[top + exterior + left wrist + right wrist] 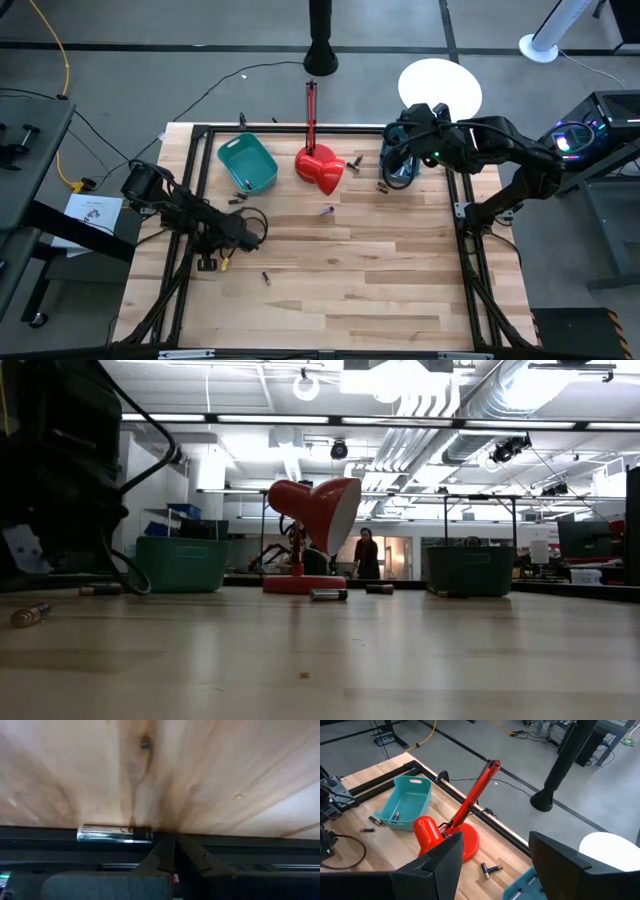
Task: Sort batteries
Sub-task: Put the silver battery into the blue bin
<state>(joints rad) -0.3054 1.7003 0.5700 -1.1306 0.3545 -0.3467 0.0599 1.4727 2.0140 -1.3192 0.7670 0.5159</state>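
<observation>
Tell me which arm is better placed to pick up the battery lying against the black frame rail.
Left. The left gripper is right at that battery by the rail; the right gripper is across the table, above a teal bin.

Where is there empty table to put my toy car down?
The near half of the wooden table is mostly bare, with one battery. It is crowded at the back, around the teal bin, red lamp and right end effector.

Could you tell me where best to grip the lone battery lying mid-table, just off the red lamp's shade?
Probably across the middle of the battery, coming straight down from above. It lies flat on the table with nothing close beside it, so the fingers can straddle its round sides.
</observation>
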